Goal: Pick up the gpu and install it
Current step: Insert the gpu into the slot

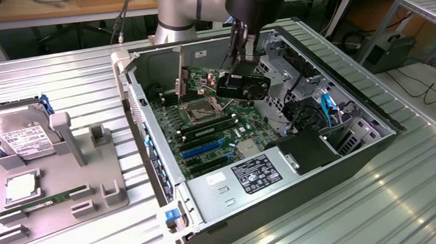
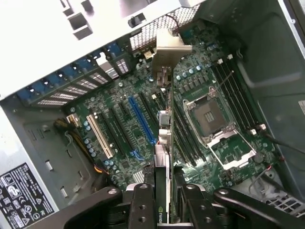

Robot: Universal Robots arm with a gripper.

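The gpu [image 2: 163, 143] is a thin black card seen edge-on in the wrist view, its silver bracket [image 2: 167, 50] pointing toward the case's rear slots. My gripper [image 2: 164, 193] is shut on the card's near end, one black finger [image 2: 143, 205] on each side. The card hangs over the motherboard [image 2: 124, 143], between the blue slot [image 2: 142, 121] and the open CPU socket [image 2: 212, 117]. In the exterior view my gripper [image 1: 235, 83] is inside the open computer case [image 1: 369, 147], with the gpu [image 1: 201, 81] reaching out toward the exterior view's left.
A grey fixture tray [image 1: 57, 186] at the exterior view's left holds a silver hard drive [image 1: 21, 135], a green RAM stick [image 1: 47, 199] and a chip [image 1: 20, 188]. The power supply [image 1: 254, 173], drive cage [image 1: 275, 74] and loose cables [image 1: 326, 108] crowd the case.
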